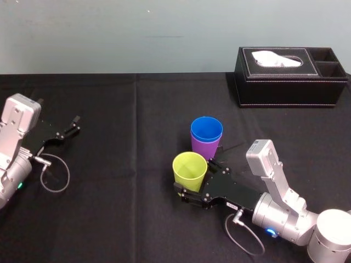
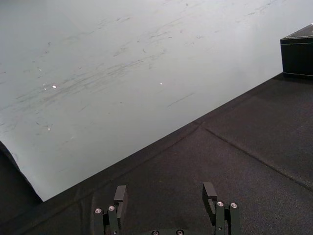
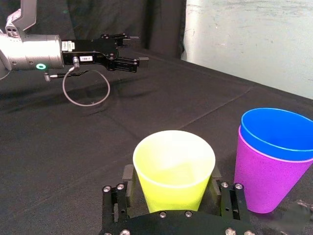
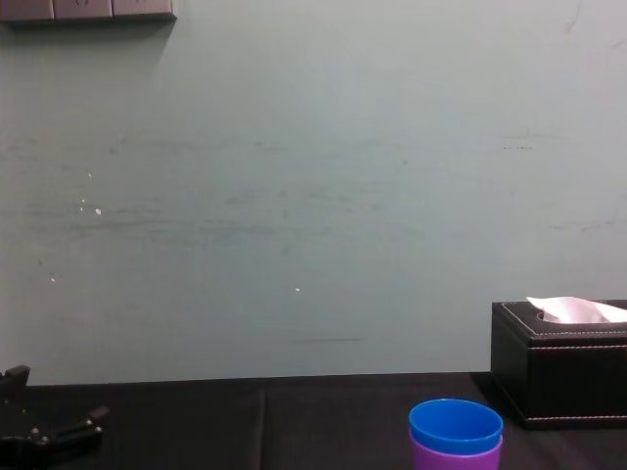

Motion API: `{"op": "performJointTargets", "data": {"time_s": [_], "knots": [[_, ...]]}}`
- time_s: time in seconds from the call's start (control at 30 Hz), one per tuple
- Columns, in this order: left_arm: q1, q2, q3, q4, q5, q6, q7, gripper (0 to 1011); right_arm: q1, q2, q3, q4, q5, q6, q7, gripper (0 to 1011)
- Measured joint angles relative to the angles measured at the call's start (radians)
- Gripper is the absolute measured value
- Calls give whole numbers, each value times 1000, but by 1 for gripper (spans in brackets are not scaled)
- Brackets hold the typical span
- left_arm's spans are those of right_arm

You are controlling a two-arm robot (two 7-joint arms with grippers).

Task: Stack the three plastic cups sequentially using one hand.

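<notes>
Yellow-green plastic is nearest me: one yellow-green cup (image 1: 190,170) stands upright, mouth up, between the fingers of the right gripper (image 1: 196,177). The pincer is still wide open around its lower wall, one finger on each side, as the right wrist view shows. That arm reaches in low over the black tablecloth (image 1: 120,181) from about 4 o'clock, with its forearm angled toward the table's middle and its gripper lying nearly level. I cannot tell whether the cup's base is touching the cloth.

I count three cups in all. Just beyond the yellow-green one, at about 1 o'clock from it, one blue cup (image 1: 206,130) sits nested inside one purple cup (image 1: 205,148), making a stack of two with the blue rim showing above the purple.

At 9 o'clock from the stack and well apart, the left gripper (image 1: 70,127) lies idle just above the cloth, its pincer spread wide and holding nothing.

Farthest off, at about 1 o'clock, is one black tissue box (image 1: 285,76).
</notes>
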Motion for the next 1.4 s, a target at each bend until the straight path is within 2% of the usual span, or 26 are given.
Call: {"op": "performJointTargets", "data": {"time_s": [0.23,0.53,0.7,0.8,1.03,1.23,1.4], "knots": [[0,0,0,0,0,0,0,1011,-1,1,1,-1,1,1,-1,756],[0,0,0,0,0,0,0,1011,-2,1,2,-2,2,2,-1,731],[0,0,0,0,0,0,0,1011,-5,27,9,-59,13,40,2,731],[0,0,0,0,0,0,0,1011,-4,51,25,-116,42,77,14,731],[0,0,0,0,0,0,0,1011,16,88,64,-207,122,135,28,731],[0,0,0,0,0,0,0,1011,53,108,90,-234,175,168,27,731],[0,0,0,0,0,0,0,1012,88,116,95,-223,189,182,12,731]]}}
